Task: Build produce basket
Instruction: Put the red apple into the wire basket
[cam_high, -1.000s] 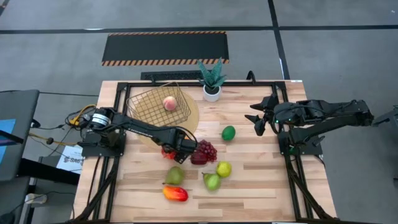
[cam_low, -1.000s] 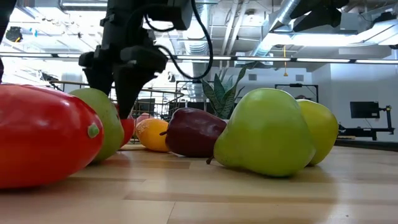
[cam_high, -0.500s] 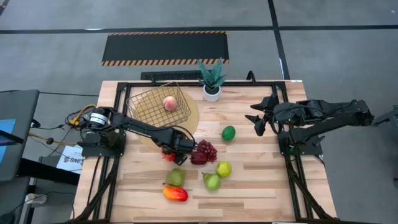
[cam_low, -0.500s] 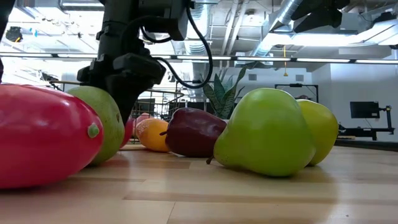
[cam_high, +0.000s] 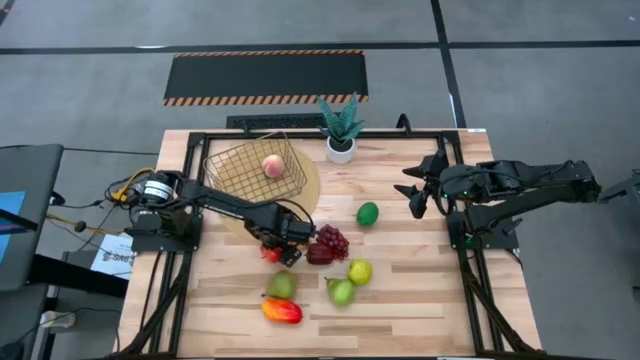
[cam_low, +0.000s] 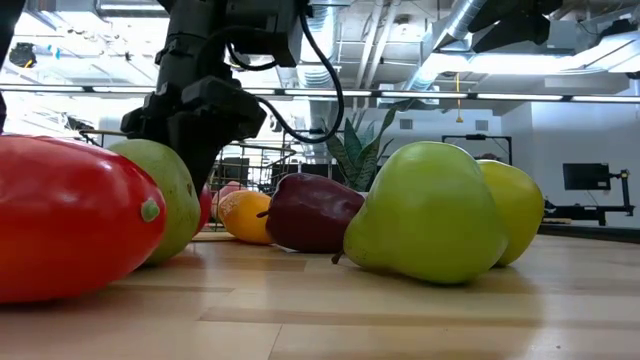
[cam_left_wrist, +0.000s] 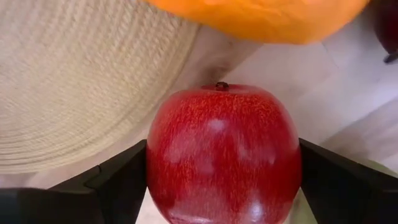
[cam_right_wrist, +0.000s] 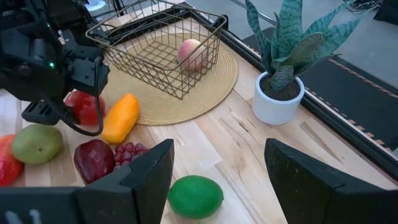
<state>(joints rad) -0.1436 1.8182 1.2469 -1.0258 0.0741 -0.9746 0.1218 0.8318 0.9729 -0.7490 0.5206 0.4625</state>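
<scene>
Left end effector (cam_high: 277, 242) is lowered to the wooden surface (cam_high: 420, 290) at the near edge of the round woven straw mat (cam_high: 308, 195), and its two dark fingers (cam_left_wrist: 118, 180) are seen in the left wrist view pressed against both sides of a shiny red toy apple (cam_left_wrist: 222, 152), which is gripped between them. An elongated yellow-orange toy mango (cam_right_wrist: 120, 117) is lying just beside the apple, half on the mat. Next to it a dark maroon toy fruit (cam_low: 312, 212) and a bunch of purple toy grapes (cam_high: 334, 240) are found. Nearer the front edge a dull green pear (cam_high: 281, 284), a red-orange mango (cam_high: 282, 311), a bright green pear (cam_high: 341, 291) and a yellow-green apple (cam_high: 360, 271) are set out, and a round green lime (cam_high: 368, 213) is placed apart, toward the right arm. The gold wire-grid basket (cam_high: 250, 170) is standing on the mat at the back left of the surface, with a single pink peach (cam_high: 272, 166) inside it. A small white pot with a spiky green plant (cam_high: 341, 128) is standing at the back edge, beside the basket. The right end effector (cam_high: 413, 190) is held above the right side of the surface, well apart from the fruit, with its fingers spread open and nothing between them.
</scene>
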